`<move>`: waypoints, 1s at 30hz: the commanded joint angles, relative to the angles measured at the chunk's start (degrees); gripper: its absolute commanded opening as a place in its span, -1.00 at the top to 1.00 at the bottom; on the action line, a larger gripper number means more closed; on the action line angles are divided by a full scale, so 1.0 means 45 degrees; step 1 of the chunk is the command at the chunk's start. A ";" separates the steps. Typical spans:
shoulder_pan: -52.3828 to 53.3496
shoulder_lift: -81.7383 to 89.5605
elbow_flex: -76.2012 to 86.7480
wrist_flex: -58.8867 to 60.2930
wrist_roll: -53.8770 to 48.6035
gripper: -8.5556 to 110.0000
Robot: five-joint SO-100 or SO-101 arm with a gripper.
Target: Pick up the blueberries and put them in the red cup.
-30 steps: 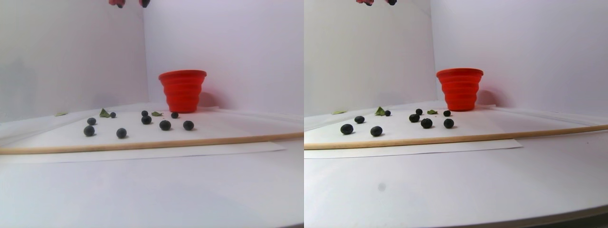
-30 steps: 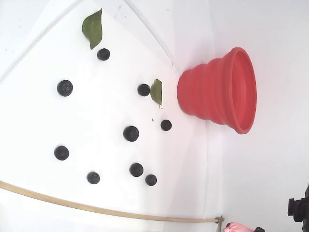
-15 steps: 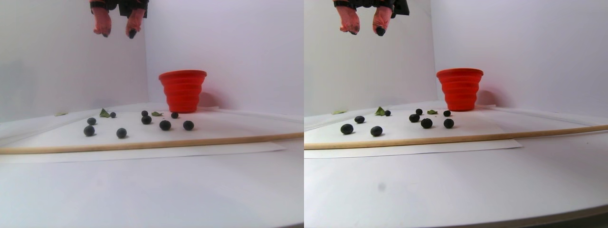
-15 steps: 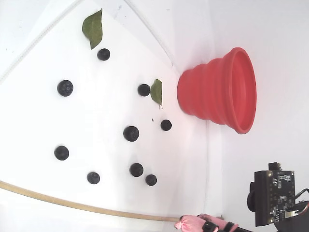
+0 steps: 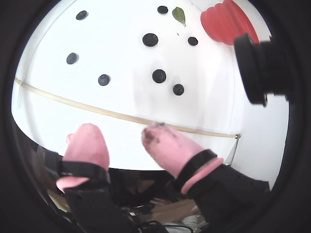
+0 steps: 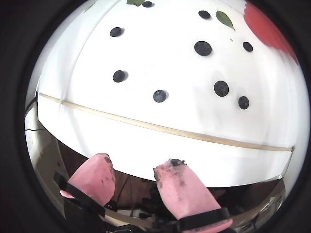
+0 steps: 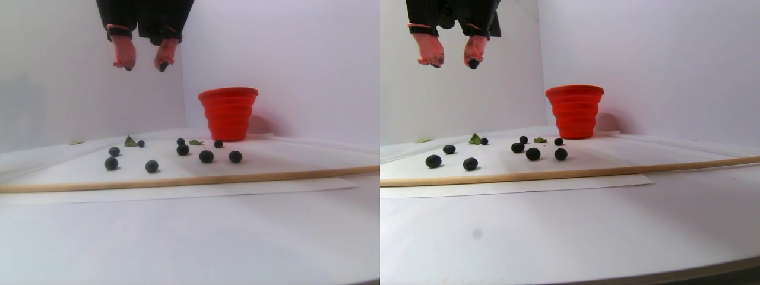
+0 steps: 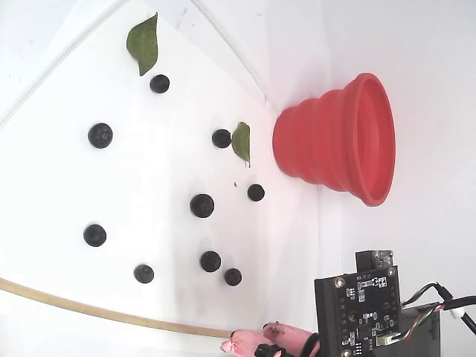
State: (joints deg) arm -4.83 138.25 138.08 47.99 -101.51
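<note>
Several dark blueberries (image 8: 201, 205) lie scattered on the white paper (image 8: 149, 171); they also show in both wrist views, berries (image 5: 150, 40) and berries (image 6: 202, 48), and in the stereo pair view, berries (image 7: 206, 156). The red cup (image 8: 335, 141) stands upright at the paper's far edge; the same cup (image 7: 228, 113) (image 5: 223, 22) (image 6: 267, 26) shows elsewhere. My gripper (image 7: 143, 64) (image 5: 116, 133) (image 6: 136, 162) (image 8: 249, 336) hangs high above the stick side of the paper. It is open, with nothing between its pink, dark-stained fingers.
A thin wooden stick (image 7: 178, 180) (image 5: 121, 116) lies across the paper's near edge. Two green leaves (image 8: 143, 43) (image 8: 241, 141) lie among the berries. White walls stand behind the cup. A circuit board (image 8: 357, 309) rides on the arm.
The gripper has come down from the top edge of the stereo pair view, and more of the arm shows in the fixed view. Its fingers stay apart. Berries and cup have not moved.
</note>
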 commanded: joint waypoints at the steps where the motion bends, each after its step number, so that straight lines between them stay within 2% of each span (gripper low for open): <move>1: -0.0078 -0.0137 -0.0059 -0.0742 -0.0293 0.57; 30: 0.0215 -0.3672 0.0781 -0.4434 -0.2344 0.57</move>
State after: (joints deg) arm -2.81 121.73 142.03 29.53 -111.80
